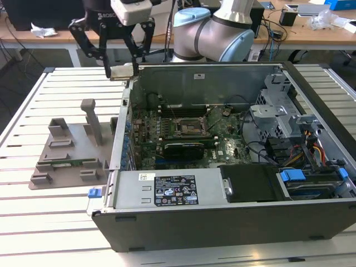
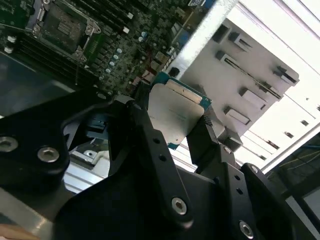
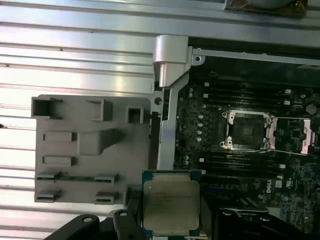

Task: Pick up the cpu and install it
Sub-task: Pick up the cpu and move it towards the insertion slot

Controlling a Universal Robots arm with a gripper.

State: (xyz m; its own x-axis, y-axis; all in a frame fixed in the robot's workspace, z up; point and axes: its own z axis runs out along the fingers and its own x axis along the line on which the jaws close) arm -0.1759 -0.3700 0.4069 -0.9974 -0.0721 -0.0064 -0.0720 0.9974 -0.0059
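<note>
The cpu [image 1: 122,72], a flat square chip with a silver-grey top, hangs in the air over the case's wall on the exterior view's left. My gripper [image 1: 121,69] is shut on it, one black finger on each side. In both wrist views the cpu [image 2: 175,114] [image 3: 171,202] sits between the fingers [image 2: 145,127], its metal top facing the cameras. The black socket [image 1: 192,129] [image 3: 247,131] [image 2: 62,22] with its metal frame lies open on the motherboard, some way from the chip and lower down.
The open computer case [image 1: 222,219] lies on a white slatted table [image 1: 50,222], with a power supply [image 1: 167,189], cables and a drive cage [image 1: 278,111] inside. A grey parts fixture [image 1: 67,161] [image 3: 90,150] beside the case holds a green memory stick [image 3: 75,176].
</note>
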